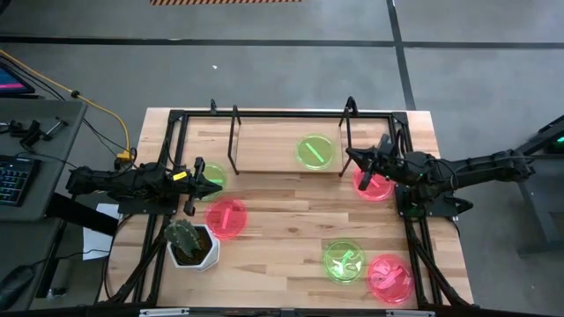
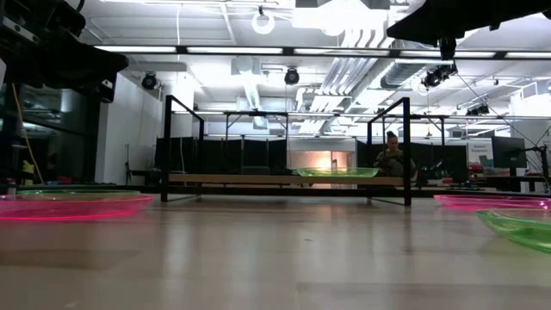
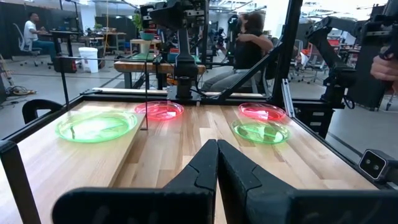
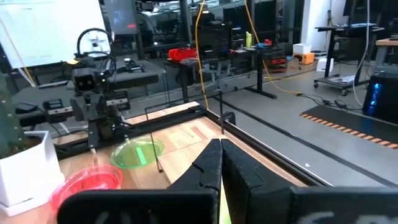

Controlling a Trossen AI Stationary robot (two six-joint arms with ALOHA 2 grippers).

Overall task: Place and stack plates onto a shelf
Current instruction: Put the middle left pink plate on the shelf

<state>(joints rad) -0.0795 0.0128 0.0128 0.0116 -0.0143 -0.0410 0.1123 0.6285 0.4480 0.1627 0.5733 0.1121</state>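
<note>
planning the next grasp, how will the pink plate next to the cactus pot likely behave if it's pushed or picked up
The round translucent pink plastic plate looks thin and shallow, so it is probably light and slightly flexible. Lying flat on the smooth light-wood tabletop, it would likely slide rather than tip. Its low rim may give a pincer little to grip.

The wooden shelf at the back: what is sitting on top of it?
One green plate lies on the shelf, toward its right end. The rest of the board shows bare; nothing else rests there.
</note>
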